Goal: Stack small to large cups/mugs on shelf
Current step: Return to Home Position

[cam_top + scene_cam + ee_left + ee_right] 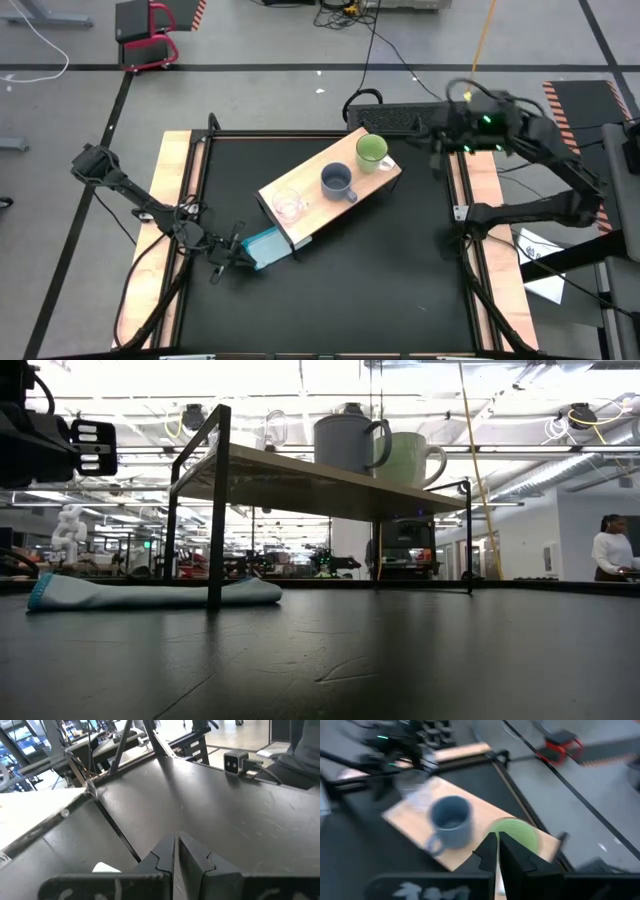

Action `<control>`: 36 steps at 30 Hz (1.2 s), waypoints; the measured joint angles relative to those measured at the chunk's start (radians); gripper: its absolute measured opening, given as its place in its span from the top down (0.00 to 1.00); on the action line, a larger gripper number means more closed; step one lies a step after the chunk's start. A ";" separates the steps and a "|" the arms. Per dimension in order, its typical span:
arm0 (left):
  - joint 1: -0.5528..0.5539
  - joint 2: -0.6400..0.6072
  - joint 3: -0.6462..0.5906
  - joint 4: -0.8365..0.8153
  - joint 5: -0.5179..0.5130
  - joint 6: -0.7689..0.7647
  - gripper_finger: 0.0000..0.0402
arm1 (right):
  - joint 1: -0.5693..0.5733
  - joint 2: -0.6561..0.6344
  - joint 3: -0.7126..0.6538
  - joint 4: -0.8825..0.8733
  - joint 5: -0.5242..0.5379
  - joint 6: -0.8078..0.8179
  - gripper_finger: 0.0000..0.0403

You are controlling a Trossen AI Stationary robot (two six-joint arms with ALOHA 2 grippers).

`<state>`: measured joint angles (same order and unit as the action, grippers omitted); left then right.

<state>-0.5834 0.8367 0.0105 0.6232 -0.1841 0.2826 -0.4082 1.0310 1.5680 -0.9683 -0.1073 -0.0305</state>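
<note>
Light-wood planking tops the shelf (318,212), which lies at a slant across the middle of the black counter (400,270). Three vessels stand upright on it in a row, apart from one another. The glass cup (288,205) is at the end nearest the left arm, the grey mug (337,181) is in the middle, and the green mug (371,150) is at the far end. That runs small to large, so the placing looks done. The step in hand is most likely the right arm going back to its rest pose.

The right pincer (497,836) is raised near the green-mug end of the shelf and faces the green and grey mugs. Its fingers are together and hold nothing. In the high view that arm sits over the counter's back right corner.

The left pincer (177,838) is low over the counter by the glass-cup end, just beside a teal cloth (265,246). Its fingers are also pressed together and empty.

The next move seems to call for the right arm to draw back and down, away from the shelf without brushing the green mug or its handle. The left arm is already folded at rest and can stay there. A knock to the shelf could shake the whole row.
</note>
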 joint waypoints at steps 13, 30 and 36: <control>0.000 0.000 0.000 0.074 -0.001 0.036 0.94 | 0.177 -0.316 -0.380 0.156 0.001 0.051 1.00; -0.061 0.000 0.000 0.130 -0.087 0.132 1.00 | 0.310 -0.709 -0.859 0.382 0.000 0.071 1.00; -0.061 0.000 0.000 0.144 -0.088 0.106 1.00 | 0.352 -0.802 -0.964 0.446 -0.056 0.064 1.00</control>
<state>-0.6449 0.8364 0.0109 0.7670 -0.2718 0.3884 -0.0566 0.2291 0.6035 -0.5222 -0.1636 0.0338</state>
